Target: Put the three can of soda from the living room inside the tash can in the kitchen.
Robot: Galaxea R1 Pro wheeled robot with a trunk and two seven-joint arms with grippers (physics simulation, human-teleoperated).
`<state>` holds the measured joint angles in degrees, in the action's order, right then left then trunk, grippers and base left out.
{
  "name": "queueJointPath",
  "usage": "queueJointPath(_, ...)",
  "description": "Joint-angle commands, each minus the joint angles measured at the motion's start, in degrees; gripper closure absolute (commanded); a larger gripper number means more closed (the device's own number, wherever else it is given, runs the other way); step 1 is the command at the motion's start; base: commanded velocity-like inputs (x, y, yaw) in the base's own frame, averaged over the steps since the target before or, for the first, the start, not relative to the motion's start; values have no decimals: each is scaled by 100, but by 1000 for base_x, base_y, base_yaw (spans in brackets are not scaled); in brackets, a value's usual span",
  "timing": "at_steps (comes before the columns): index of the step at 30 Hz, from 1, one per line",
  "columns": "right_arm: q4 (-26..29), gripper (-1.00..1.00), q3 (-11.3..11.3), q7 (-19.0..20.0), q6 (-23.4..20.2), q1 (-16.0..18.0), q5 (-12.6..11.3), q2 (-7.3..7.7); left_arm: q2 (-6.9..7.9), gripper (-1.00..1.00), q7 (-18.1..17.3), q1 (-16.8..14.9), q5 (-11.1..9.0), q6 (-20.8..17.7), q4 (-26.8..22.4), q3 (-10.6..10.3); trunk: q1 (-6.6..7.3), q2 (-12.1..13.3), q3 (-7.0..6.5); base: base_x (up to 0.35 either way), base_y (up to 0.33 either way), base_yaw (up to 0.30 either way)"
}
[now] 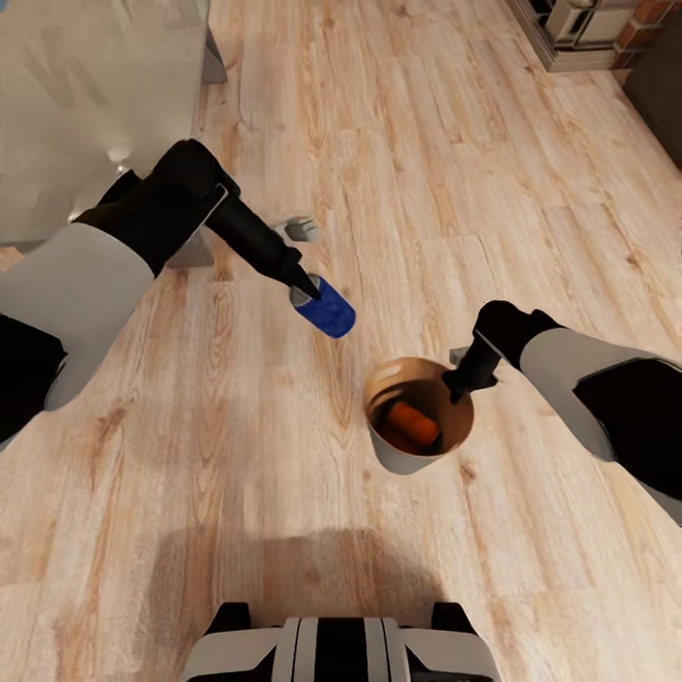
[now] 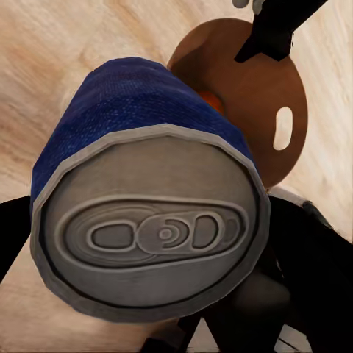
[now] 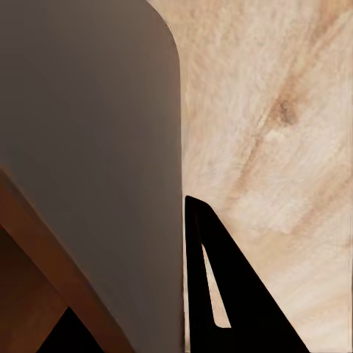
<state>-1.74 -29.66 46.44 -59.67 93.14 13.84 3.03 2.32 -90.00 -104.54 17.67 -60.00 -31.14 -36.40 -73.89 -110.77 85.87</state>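
I have the blue can [image 1: 324, 308] clamped in my left pincer [image 1: 305, 284], tilted on its side above the wooden floor [image 1: 398, 142], its silvery end toward my wrist camera. My right pincer [image 1: 461, 381] is shut on the far-right rim of the bin [image 1: 396, 457]; one finger [image 3: 220, 294] lies against the pale outer wall, the other seems to be inside the brown lining. The bin hangs or stands just right of the can and a little nearer to me; I cannot tell whether its base touches the floor.

One orange can [image 1: 414, 423] already lies in the bin. I see no second orange one; it may be hidden under the first or elsewhere.

So the step in hand, as I judge it, is dropping the blue can in. The can is beside the mouth, not over it, so the next move calls for carrying my left arm right and near until the can sits above the opening, then parting the fingers. My right pincer occupies the rim's right side, so I should come in from the left to avoid knocking it.

Around me: a glass-topped table [image 1: 95, 104] at far left, one of its feet [image 1: 299, 227] on the floor well left of the can, and brickwork [image 1: 644, 24] at far right. Nothing lies between can and bin.
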Motion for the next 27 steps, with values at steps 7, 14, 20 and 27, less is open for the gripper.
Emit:
queueJointPath(7, -33, 100, 30, -12, -33, 3, -66, -506, -370, 100, 0, 21, 22, 0, -14, -124, 154, 282, -126, 0, 0, 0)
queueJointPath(14, -50, 100, 31, -26, -33, 13, -66, -751, -576, 100, 0, 73, 31, 0, -22, -130, 154, 282, -126, 0, 0, 0)
queueJointPath(20, -60, 100, 31, -53, -33, 32, -57, -905, -700, 100, 0, 243, 34, 0, -24, -379, 154, 282, -126, 0, 0, 0)
queueJointPath(27, -65, 100, 31, -64, -33, 48, -57, -1025, -831, 100, 0, 776, 283, 0, -34, -573, 154, 282, -126, 0, 0, 0)
